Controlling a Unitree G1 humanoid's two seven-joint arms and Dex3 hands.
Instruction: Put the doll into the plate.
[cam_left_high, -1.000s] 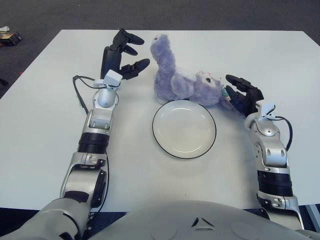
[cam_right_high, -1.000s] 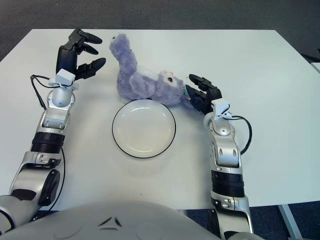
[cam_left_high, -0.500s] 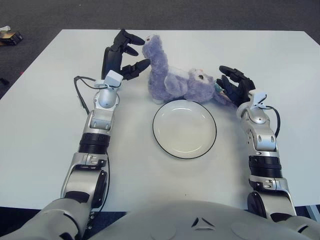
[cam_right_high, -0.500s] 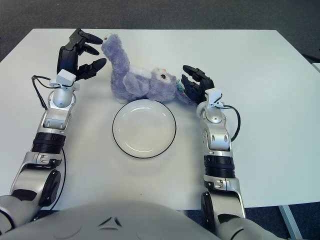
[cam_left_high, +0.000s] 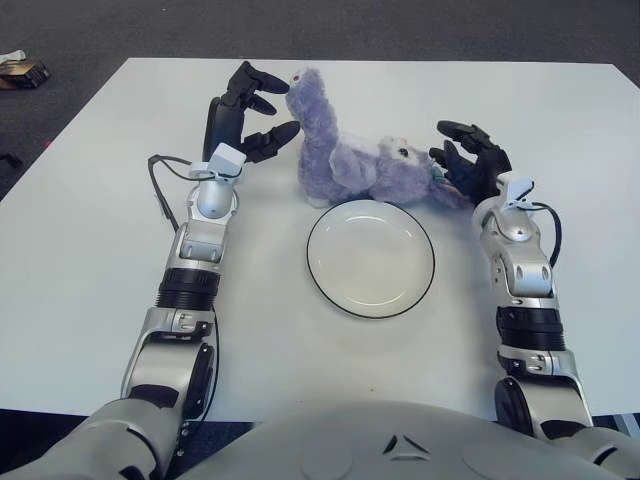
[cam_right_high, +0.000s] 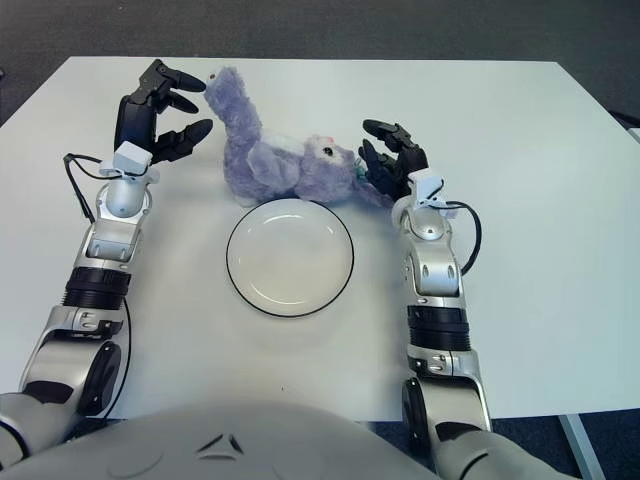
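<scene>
A fluffy purple doll (cam_left_high: 350, 155) lies on the white table just behind a white plate with a dark rim (cam_left_high: 325, 285). One limb sticks up at the doll's left end. My left hand (cam_left_high: 250, 115) is at that raised limb, fingers spread, its fingertips (cam_left_high: 280, 88) touching the fur. My right hand (cam_left_high: 465, 165) is at the doll's right end, fingers spread and pressed against its side. Neither hand has closed around the doll. The plate holds nothing.
The white table (cam_left_high: 100, 220) reaches to all sides, with dark carpet beyond its far edge. A black cable (cam_left_high: 158, 190) loops beside my left forearm. A small object (cam_left_high: 20, 70) lies on the floor at far left.
The doll has slid left towards my left hand, pushed by my right hand, which moved left and forward with it. My left hand stayed in place and now touches the doll's raised limb.
</scene>
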